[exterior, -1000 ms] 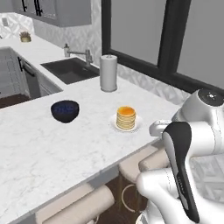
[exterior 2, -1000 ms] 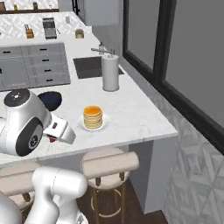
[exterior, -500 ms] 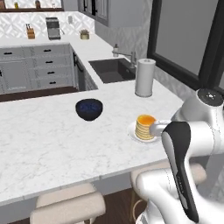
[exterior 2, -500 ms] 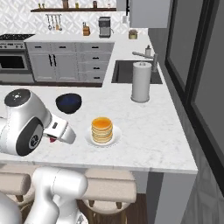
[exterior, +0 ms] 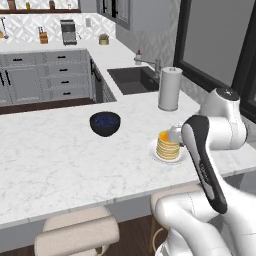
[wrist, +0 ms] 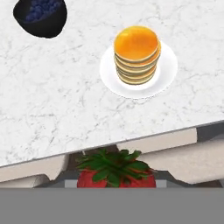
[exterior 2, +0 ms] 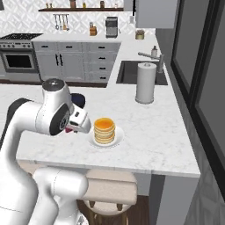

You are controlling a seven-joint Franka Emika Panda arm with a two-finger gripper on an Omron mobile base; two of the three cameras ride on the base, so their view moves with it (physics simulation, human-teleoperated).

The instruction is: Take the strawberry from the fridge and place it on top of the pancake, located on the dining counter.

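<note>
Beside the pancake now nearer; pincer stays pinching the strawberry.

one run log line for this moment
gripper: shut on strawberry | strawberry: off counter edge, short of pancake | pancake: bare on plate | next: move over pancake

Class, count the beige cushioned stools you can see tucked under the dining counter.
2 in the left base view: one stool at lower left under the dining counter, another stool further right, partly behind the arm. More may be hidden.
</note>
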